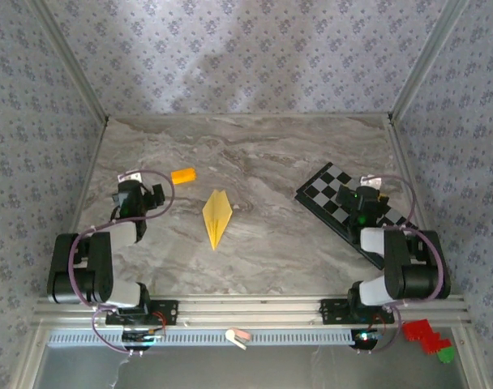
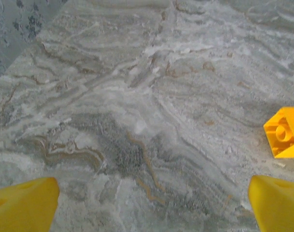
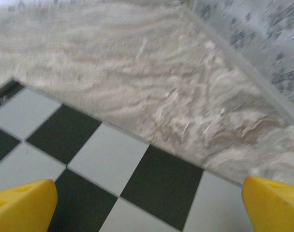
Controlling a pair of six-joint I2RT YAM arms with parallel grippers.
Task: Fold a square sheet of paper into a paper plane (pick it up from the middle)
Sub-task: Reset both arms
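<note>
I am counting two claws, one paper plane, one orange block and one checkered board. The left claw is hanging released over bare marble table, its yellow fingers spread wide, gripping and touching nothing. The right claw is likewise gaping wide and empty, hovering over the checkered board. The paper plane is lying flat on the table between the two claws, closer to the left claw's right side, its slim point facing the arm bases. The orange block is sitting just ahead-right of the left claw.
</note>
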